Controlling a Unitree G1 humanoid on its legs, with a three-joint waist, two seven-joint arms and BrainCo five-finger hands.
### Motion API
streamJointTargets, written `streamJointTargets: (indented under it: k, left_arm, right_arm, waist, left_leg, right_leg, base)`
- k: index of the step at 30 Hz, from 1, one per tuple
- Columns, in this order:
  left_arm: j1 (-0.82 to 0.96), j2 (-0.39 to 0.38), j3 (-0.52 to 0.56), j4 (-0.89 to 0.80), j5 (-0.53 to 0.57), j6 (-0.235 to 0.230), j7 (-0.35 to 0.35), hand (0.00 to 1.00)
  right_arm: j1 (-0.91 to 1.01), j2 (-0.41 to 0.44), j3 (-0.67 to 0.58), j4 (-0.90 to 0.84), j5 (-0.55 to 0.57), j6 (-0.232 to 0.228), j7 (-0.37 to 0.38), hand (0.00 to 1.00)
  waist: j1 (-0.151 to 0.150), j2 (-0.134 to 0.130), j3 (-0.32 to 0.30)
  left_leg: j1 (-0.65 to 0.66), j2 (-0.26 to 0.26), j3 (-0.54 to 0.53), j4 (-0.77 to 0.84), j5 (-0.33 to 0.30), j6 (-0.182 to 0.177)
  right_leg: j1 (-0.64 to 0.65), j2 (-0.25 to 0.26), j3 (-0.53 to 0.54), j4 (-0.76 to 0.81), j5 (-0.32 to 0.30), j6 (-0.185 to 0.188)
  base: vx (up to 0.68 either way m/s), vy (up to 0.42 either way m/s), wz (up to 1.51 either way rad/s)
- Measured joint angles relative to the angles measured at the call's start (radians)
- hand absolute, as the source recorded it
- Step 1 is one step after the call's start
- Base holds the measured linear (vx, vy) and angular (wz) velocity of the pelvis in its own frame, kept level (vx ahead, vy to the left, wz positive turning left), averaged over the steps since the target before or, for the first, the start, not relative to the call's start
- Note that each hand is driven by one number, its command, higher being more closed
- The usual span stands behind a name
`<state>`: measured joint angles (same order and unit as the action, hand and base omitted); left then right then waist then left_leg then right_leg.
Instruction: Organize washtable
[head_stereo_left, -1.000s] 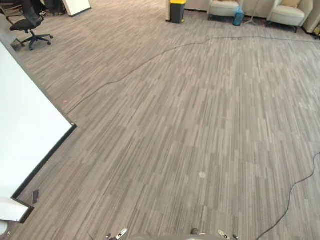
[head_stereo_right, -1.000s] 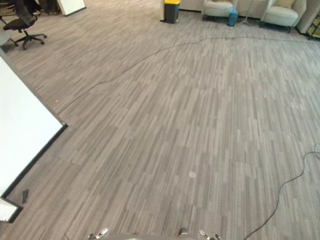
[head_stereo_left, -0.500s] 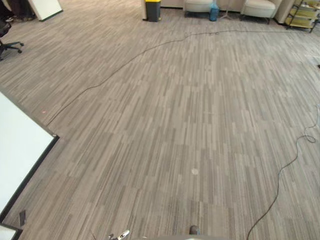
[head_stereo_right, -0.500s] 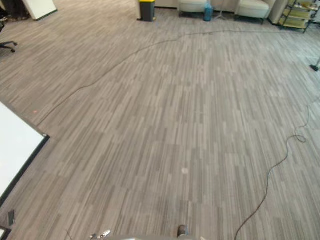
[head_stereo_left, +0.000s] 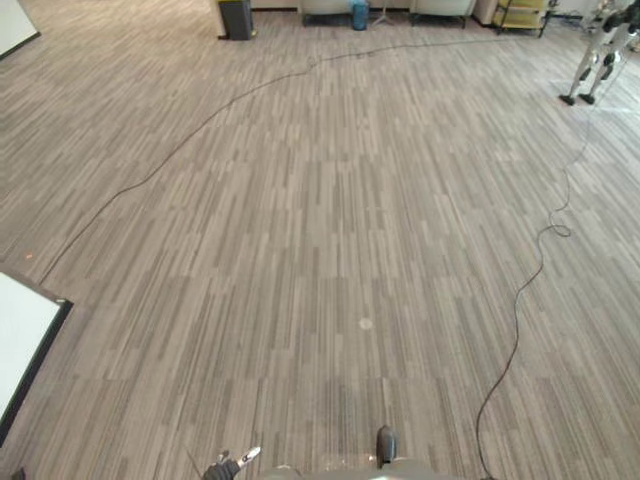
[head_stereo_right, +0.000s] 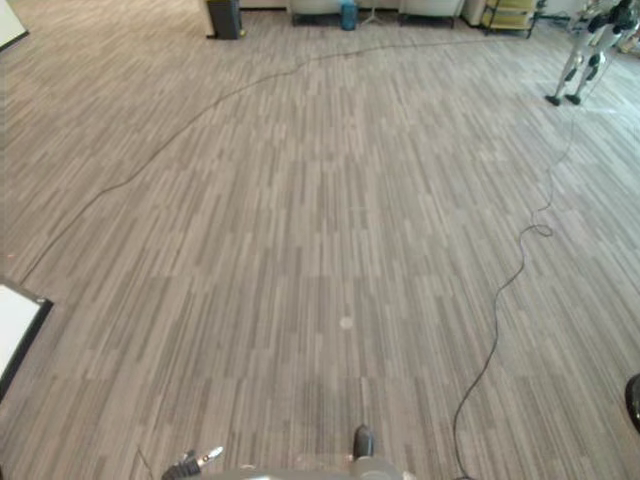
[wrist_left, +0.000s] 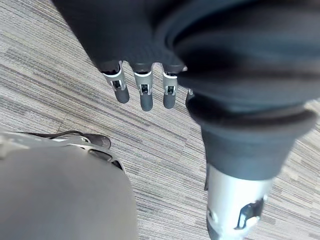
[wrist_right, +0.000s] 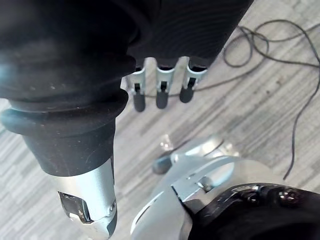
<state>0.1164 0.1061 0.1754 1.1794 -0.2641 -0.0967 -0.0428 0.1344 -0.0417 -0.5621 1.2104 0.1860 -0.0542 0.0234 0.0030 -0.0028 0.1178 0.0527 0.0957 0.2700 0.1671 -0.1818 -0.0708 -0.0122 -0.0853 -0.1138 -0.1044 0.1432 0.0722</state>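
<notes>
Looking down from the robot's head, a wide floor of grey carpet planks with fine lengthwise stripes (head_stereo_left: 330, 200) stretches away to the far side of a room. At the near left edge lies the corner of a flat white panel with a thin black border (head_stereo_left: 20, 340). A small pale round spot (head_stereo_left: 365, 323) marks the floor just ahead, near the middle.

Along the far edge stand a dark upright bin (head_stereo_left: 236, 18), the bases of pale upholstered seats (head_stereo_left: 322, 8), a small blue container (head_stereo_left: 360, 14) beside them, and a yellow-green wheeled shelf rack (head_stereo_left: 522, 14). At the far right a silver and dark two-legged robot figure (head_stereo_left: 600, 60) stands on the floor, well apart from everything else.

From the left wrist, the left hand (wrist_left: 142, 92) hangs above the carpet with its silver, dark-tipped fingers straight in a row under the dark ribbed cover; it is relaxed and empty. From the right wrist, the right hand (wrist_right: 162, 90) hangs the same way, fingers straight and loose, gripping nothing, with carpet beneath it.

Where the washtable stands cannot be told from these views
</notes>
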Motion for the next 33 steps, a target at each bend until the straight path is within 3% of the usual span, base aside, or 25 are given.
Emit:
streamJointTargets:
  k: [2,5,9,13,19,20,33]
  left_arm:
    - [-0.003,-0.015,0.036,0.001,-0.001,-0.001,0.001,0.0]
    - [0.006,-0.033,0.075,0.001,-0.003,-0.002,0.002,0.0]
    - [0.02,-0.037,0.093,0.008,0.003,0.0,0.001,0.0]
    - [0.019,-0.038,0.092,0.008,0.031,0.0,0.0,0.0]
    - [0.019,-0.031,0.093,0.014,0.042,0.002,-0.023,0.0]
    - [0.017,-0.021,0.094,0.029,0.078,0.001,-0.019,0.0]
    - [0.017,-0.021,0.092,0.029,0.078,-0.001,-0.018,0.0]
  right_arm:
    - [-0.004,-0.01,-0.022,0.0,0.0,0.0,0.0,0.0]
    - [-0.015,-0.017,-0.031,-0.001,-0.001,0.0,0.0,0.0]
    - [-0.012,-0.002,-0.064,-0.009,0.001,0.001,0.002,0.0]
    - [0.0,0.0,-0.064,-0.008,0.0,0.008,0.002,0.0]
    - [-0.01,-0.001,-0.065,-0.002,0.0,0.015,0.003,0.0]
    - [-0.016,0.002,-0.058,0.022,0.0,0.018,0.002,0.0]
    - [-0.016,0.002,-0.045,0.022,0.0,0.016,0.001,0.0]
  waist:
    - [0.003,0.008,0.006]
    - [0.013,0.016,0.013]
    - [0.008,0.013,0.006]
    - [-0.001,0.026,-0.003]
    - [-0.004,0.018,-0.004]
    - [-0.017,0.008,-0.008]
    - [-0.017,0.008,-0.009]
  left_leg:
    - [-0.004,-0.007,-0.078,0.008,0.0,0.0]
    - [0.017,-0.008,-0.082,-0.017,0.001,0.0]
    - [0.055,-0.013,-0.098,-0.083,0.024,0.0]
    - [0.06,-0.024,-0.136,-0.116,0.047,0.005]
    - [0.085,-0.025,-0.132,-0.132,0.049,0.005]
    - [0.098,-0.024,-0.127,-0.133,0.049,0.004]
    - [0.099,-0.024,-0.13,-0.133,0.049,0.004]
  right_leg:
    - [0.01,0.0,-0.023,0.001,-0.004,0.002]
    - [0.03,-0.002,-0.044,0.001,-0.001,0.004]
    - [0.044,-0.007,-0.058,0.0,-0.006,0.004]
    - [0.05,-0.01,-0.084,0.0,-0.012,0.005]
    - [0.058,-0.007,-0.078,0.0,-0.012,0.004]
    - [0.061,-0.004,-0.071,-0.001,-0.012,0.004]
    - [0.061,-0.004,-0.074,-0.001,-0.012,0.004]
  base:
    - [-0.01,-0.044,0.29]
    - [-0.02,-0.02,0.16]
    - [-0.01,-0.015,0.11]
    - [0.04,0.009,0.25]
    - [0.03,0.015,-0.03]
    - [0.0,0.0,0.0]
    - [0.0,0.0,0.0]
